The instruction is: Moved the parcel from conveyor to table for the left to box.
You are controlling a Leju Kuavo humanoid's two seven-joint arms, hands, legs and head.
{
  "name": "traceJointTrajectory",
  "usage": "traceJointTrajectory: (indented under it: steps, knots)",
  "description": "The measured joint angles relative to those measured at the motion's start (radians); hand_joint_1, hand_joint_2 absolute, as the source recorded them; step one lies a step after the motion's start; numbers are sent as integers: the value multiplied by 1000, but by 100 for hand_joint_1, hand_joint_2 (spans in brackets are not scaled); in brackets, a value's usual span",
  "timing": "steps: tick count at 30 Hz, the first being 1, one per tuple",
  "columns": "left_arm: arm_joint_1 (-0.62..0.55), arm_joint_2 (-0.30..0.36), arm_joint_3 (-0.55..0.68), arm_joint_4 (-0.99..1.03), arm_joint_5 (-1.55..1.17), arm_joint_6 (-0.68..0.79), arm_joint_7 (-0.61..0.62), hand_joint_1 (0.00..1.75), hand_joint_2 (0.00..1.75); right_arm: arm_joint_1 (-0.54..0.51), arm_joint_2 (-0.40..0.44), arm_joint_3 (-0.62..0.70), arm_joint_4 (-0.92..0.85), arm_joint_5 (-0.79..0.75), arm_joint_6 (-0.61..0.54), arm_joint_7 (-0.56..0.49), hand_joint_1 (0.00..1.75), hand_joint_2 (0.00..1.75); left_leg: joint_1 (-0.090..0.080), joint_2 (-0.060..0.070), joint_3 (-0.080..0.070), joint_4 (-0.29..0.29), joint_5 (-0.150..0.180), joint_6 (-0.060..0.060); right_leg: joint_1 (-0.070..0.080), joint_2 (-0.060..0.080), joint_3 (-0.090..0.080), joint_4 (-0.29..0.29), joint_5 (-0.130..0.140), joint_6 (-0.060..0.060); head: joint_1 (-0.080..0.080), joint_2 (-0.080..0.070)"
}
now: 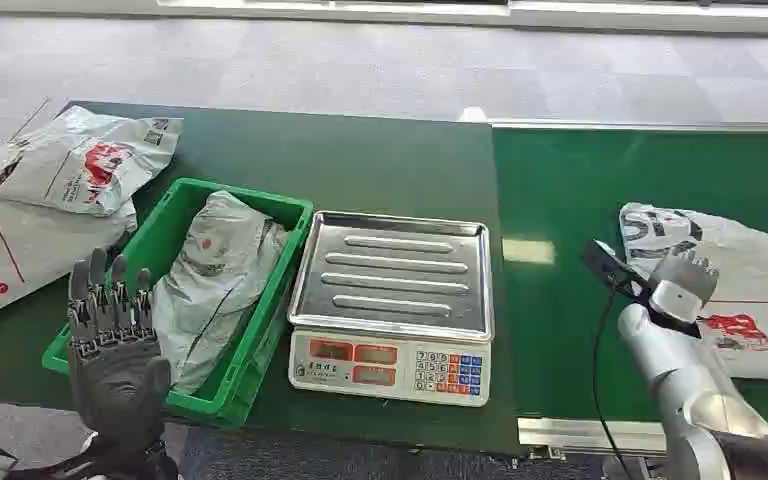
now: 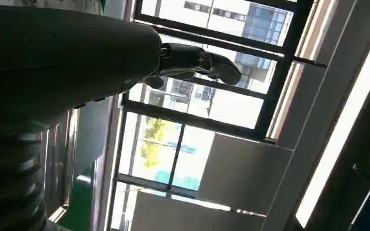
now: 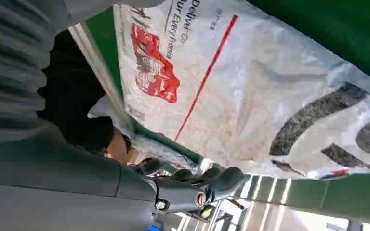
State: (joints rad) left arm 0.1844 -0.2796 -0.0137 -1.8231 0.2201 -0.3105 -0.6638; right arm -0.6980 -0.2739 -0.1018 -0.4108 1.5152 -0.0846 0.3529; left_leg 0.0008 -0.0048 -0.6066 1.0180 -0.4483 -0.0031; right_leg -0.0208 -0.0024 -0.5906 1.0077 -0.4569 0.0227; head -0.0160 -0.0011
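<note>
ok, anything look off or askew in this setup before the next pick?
Mostly tidy. The parcel in the green crate is slumped diagonally, one end riding over the far rim. The crate sits skewed to the scale, its near corner overhanging the table edge. The conveyor parcel lies flat; nothing spilled or torn.

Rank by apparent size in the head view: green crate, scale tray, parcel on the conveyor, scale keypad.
1. Green crate, largest.
2. Scale tray, some way behind the crate.
3. Parcel on the conveyor; cut by the frame edge and partly behind the right hand, so unsure.
4. Scale keypad, clearly smallest.
</note>
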Motion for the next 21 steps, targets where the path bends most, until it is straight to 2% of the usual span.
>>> traceJointTrajectory:
  steps: [3,6,16,21]
  knots:
    - [-1,0,0,5,-5,0,-2,0,175,-5,-3,0,19,-2,100,33,0,175,0,0,0,0,0,0,0,0,0,0,0,0,0,0]
    - [-2,0,0,16,-13,0,-11,0,175,-5,-12,0,44,-8,179,7,0,175,0,0,0,0,0,0,0,0,0,0,0,0,0,0]
    - [-3,0,0,31,-13,0,-18,0,175,-13,-24,0,76,-7,269,-32,0,175,0,0,0,0,0,0,0,1,0,0,0,0,0,0]
    - [-4,0,0,36,-12,-1,-20,0,175,-22,-28,0,84,2,291,21,0,175,0,0,0,0,0,0,0,0,0,0,0,0,0,0]
